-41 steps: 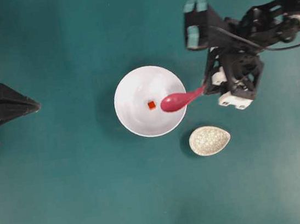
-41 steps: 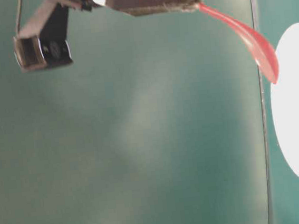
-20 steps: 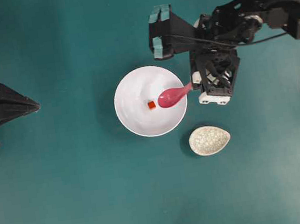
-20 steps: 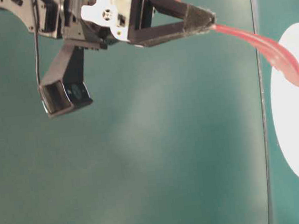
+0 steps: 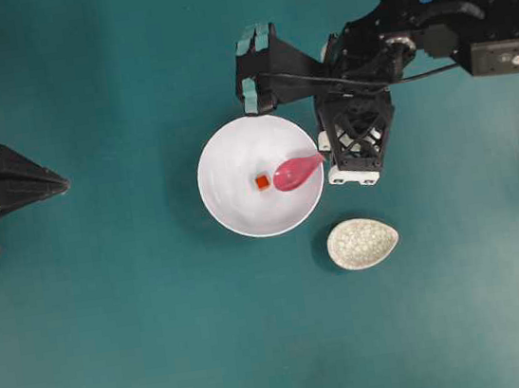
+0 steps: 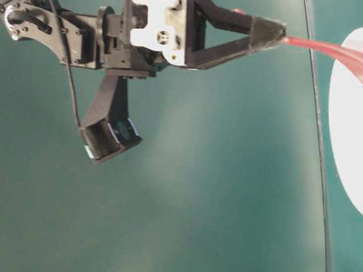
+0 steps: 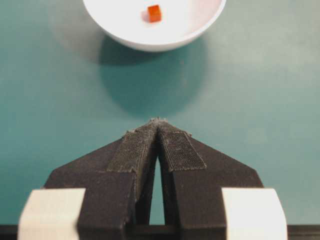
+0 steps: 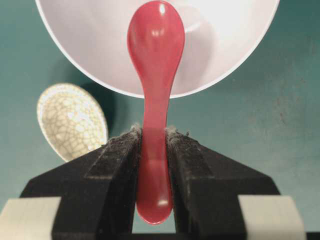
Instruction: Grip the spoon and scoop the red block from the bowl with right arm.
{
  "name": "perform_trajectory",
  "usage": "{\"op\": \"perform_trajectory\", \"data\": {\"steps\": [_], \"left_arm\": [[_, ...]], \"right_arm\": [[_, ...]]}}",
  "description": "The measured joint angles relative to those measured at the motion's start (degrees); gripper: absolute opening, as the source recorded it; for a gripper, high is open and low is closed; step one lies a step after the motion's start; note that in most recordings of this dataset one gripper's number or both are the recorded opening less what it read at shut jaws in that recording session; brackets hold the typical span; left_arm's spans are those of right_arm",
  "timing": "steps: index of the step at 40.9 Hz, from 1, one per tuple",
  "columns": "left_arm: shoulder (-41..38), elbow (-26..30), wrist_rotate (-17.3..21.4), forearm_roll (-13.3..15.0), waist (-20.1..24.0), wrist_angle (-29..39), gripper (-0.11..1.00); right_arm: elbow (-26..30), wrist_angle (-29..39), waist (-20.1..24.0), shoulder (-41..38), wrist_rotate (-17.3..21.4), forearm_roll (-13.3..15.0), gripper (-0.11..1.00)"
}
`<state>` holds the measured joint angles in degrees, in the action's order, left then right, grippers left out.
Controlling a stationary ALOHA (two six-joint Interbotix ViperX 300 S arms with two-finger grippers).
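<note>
One right pincer (image 8: 154, 137) pinches the spoon (image 5: 297, 170) over the bowl (image 5: 234, 216) rim, beside the red block (image 5: 262, 182).

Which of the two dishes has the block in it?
The large plain white bowl holds the red block; the small speckled oval dish beside it holds nothing.

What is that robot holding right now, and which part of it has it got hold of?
The right gripper holds the pink-red spoon by its handle, pinched between the two fingers, scoop end out over the white bowl. The left gripper is shut on nothing.
</note>
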<state>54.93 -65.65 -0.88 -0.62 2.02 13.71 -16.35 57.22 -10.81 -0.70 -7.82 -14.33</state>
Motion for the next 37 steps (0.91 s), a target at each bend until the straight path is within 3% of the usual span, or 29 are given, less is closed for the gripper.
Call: {"op": "perform_trajectory", "data": {"steps": [37], "left_arm": [[-0.09, 0.0, 0.97, 0.0, 0.0, 0.0, 0.0]], "right_arm": [[1.76, -1.76, 0.0, -4.66, 0.0, 0.0, 0.24]]}}
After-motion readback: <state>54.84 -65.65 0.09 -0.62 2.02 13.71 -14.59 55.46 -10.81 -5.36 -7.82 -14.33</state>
